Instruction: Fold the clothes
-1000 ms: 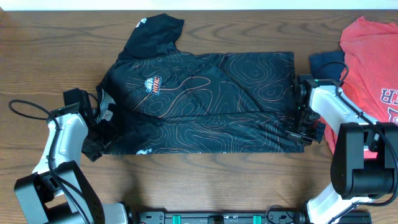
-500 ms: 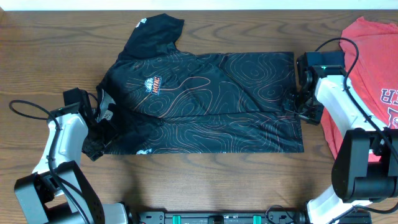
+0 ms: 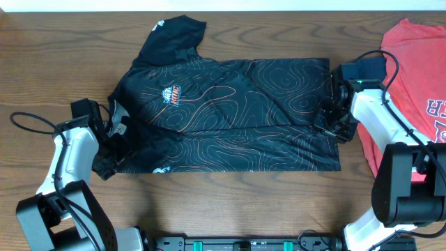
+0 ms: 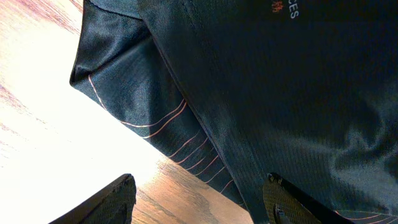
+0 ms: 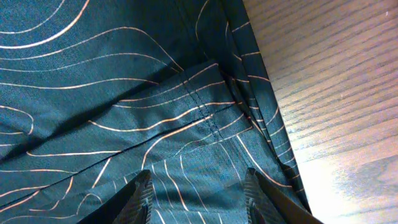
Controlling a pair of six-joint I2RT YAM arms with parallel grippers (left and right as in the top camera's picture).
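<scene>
Black shirt (image 3: 230,115): lay flat, barely folded yet, I reckoned.
Left hand (image 4: 199,202): spread, over the nine o'clock sleeve (image 4: 124,81).
Right hand (image 5: 198,199): spread, over the three o'clock hem (image 5: 249,124).

The shirt (image 3: 230,115) is black, covered in fine contour lines — mostly orange, some paler, perhaps white. A small orange-and-white logo (image 3: 171,94) marks its chest, and close up in the right wrist view the cloth takes a dark teal sheen. At the tabletop's right edge lies a red garment (image 3: 418,70) with white lettering. The tabletop (image 3: 63,63) is brown wood with darker grain — glare bleaches it pale in the wrist views.
</scene>
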